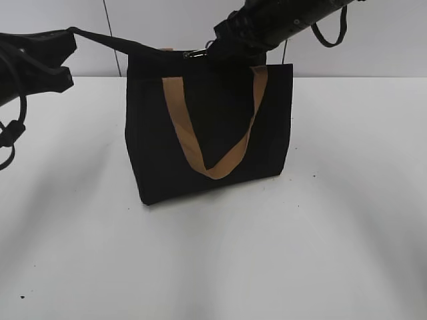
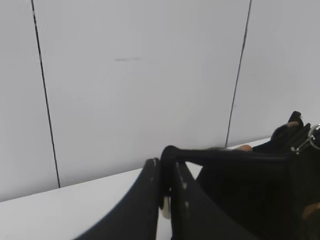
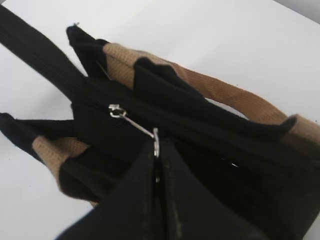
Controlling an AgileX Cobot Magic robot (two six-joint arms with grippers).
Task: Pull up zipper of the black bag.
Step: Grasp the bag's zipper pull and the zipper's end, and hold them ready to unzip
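The black bag [image 1: 213, 143] stands upright mid-table, a tan handle [image 1: 193, 147] hanging down its front. My left gripper [image 2: 167, 172] is shut on the black fabric end of the zipper strip, pulled taut up and left from the bag's top left corner; it sits at the upper left of the exterior view [image 1: 67, 50]. My right gripper [image 3: 157, 150] is shut on the silvery pull tab [image 3: 156, 142] of the zipper [image 3: 200, 122] along the bag's top. In the exterior view the tab [image 1: 195, 54] shows near the top's middle, beside the right gripper [image 1: 213, 48].
A white table [image 1: 320, 233] surrounds the bag. A white panelled wall [image 2: 140, 75] stands close behind it. The right arm [image 1: 287, 20] reaches in from the upper right above the bag.
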